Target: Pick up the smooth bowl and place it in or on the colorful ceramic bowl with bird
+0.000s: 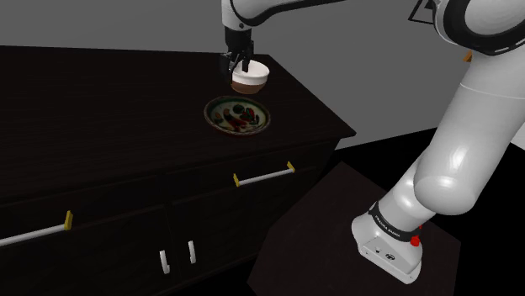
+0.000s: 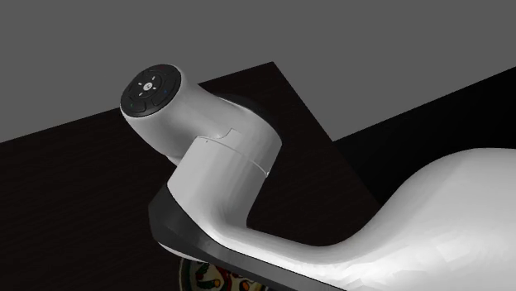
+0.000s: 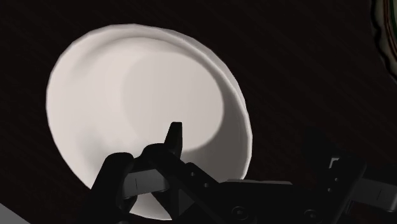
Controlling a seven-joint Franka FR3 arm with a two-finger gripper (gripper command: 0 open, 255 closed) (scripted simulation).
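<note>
The smooth white bowl (image 1: 251, 76) with a brownish base stands on the dark cabinet top (image 1: 101, 101), just behind the colourful patterned bowl (image 1: 237, 114). My black gripper (image 1: 236, 67) comes down over the white bowl's rim on the shoulder view's left side. In the wrist view the white bowl (image 3: 127, 102) lies under the hand. One finger (image 3: 175, 135) stands over its inside and the other outside the rim, so the gripper (image 3: 257, 147) is open astride the rim without clasping it. An edge of the colourful bowl (image 3: 389, 25) shows beyond the outer finger. The colourful bowl (image 2: 217, 279) peeks out below the arm.
The cabinet's front has drawers with pale handles (image 1: 263, 175) and small door pulls (image 1: 177, 256). Its right end (image 1: 336, 126) lies close to both bowls. My stand (image 1: 320, 219) sits at the lower right, with the white arm (image 1: 458, 151) rising over it.
</note>
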